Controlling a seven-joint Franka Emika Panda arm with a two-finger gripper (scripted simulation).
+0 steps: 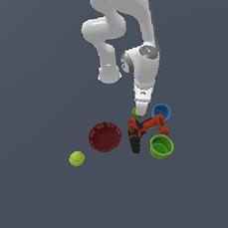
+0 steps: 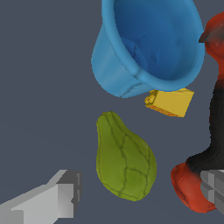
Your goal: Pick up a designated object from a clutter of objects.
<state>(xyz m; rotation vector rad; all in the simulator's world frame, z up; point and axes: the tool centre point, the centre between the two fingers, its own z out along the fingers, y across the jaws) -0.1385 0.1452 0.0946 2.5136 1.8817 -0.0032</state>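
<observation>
1. The fingers are spread apart, nothing between them yet. In the wrist view one grey pad sits on one side of the olive-green lump and the other finger pokes in near the drill's red body, so the lump lies in the gap.
2. The olive-green lump rests on the table, tucked between the blue cup and the power drill, right under the gripper in the exterior view.
3. My guess on handling: it looks light and fairly firm, pear-shaped with ridged veiny skin, so not too slippery. I'd pinch it across the fat end, since the narrow tip would probably squirt out.
4. A small yellow block sits just beside the lump's tip, under the cup rim.
5. The cup looks like smooth plastic and flared. The drill is chunky, red and black, and close enough that a finger could bump it.
6. Further out: a dark red bowl, a green cup, and a yellow-green ball well apart from the rest.
</observation>
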